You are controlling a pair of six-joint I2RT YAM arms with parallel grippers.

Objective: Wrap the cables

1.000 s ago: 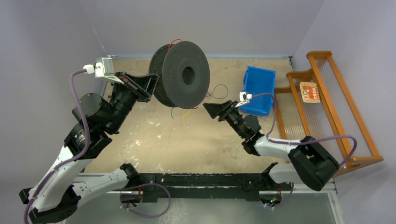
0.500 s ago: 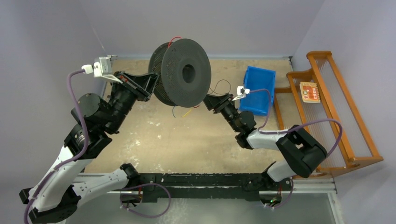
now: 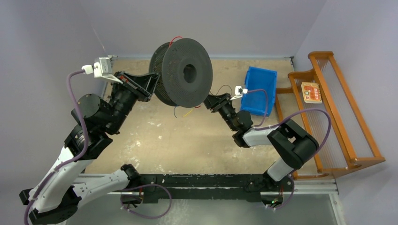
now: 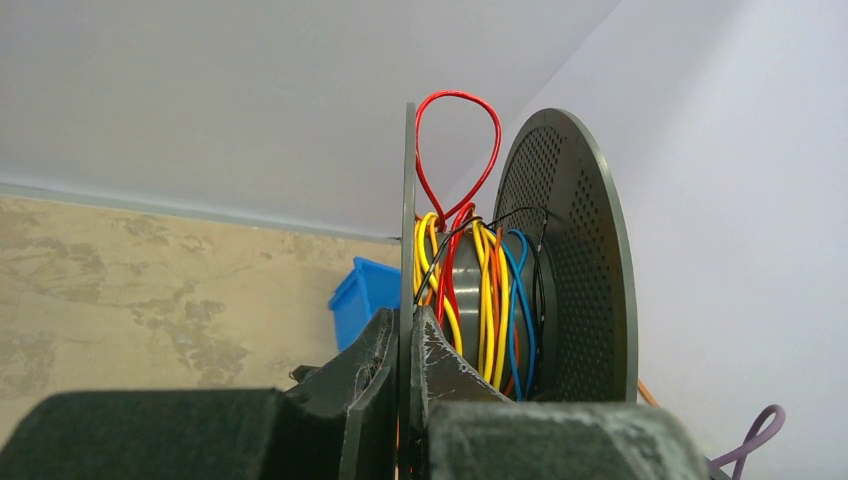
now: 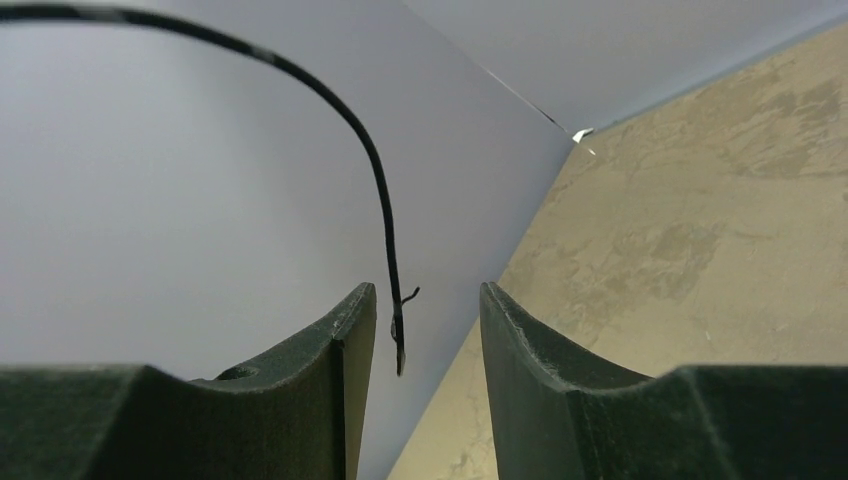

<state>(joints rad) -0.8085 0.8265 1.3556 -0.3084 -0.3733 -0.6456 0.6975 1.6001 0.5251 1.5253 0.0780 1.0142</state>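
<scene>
A black two-flanged spool (image 3: 183, 72) is held in the air at the back of the table. My left gripper (image 3: 149, 88) is shut on the thin edge of its left flange (image 4: 409, 200). Yellow, red, orange, blue and black cables (image 4: 485, 300) are wound round the hub, and a red loop (image 4: 455, 130) sticks up above it. A loose black (image 3: 224, 89) strand hangs to the right of the spool. My right gripper (image 3: 209, 101) is open just right of the spool. The black strand's free end (image 5: 397, 340) hangs between its fingers, touching neither.
A blue bin (image 3: 259, 89) stands behind my right gripper and also shows in the left wrist view (image 4: 365, 295). A wooden rack (image 3: 338, 103) holding a small orange card (image 3: 311, 92) fills the right side. Grey walls close the back and sides.
My right arm has moved left and back toward the spool, its jaws narrowing around the black strand's end. The left gripper and the spool have barely moved.
</scene>
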